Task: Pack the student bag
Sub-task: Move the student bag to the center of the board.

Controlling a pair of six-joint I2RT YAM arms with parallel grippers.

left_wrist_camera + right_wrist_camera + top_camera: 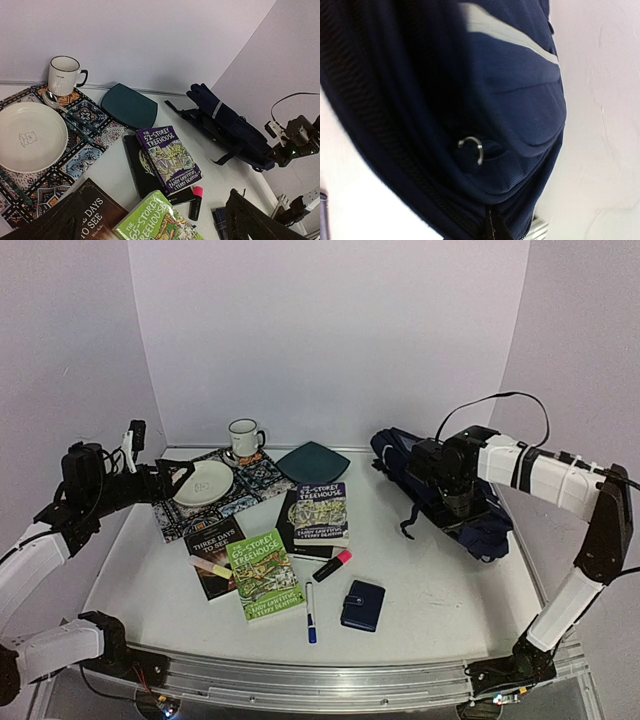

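Bag: the student bag lay slumped on its side at the bench's right rear, well apart from the books.
Right gripper: the right gripper pressed onto the bag's fabric; whether it was clenched could not be told.
Left gripper: the left gripper hung released, jaws wide, near the placemat.
Handling: soft, floppy, probably light; a pinch along the zipper looked the surest hold.

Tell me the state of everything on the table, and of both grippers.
Bag: lying down.
Right gripper: over the bag, fingers hidden.
Left gripper: fingers open, empty.
Mug: upright.
Bowl: upright, empty.
Plate: empty.
Books: closed, flat.
Highlighter: capped.
Pen: lying flat.
Wallet: shut.
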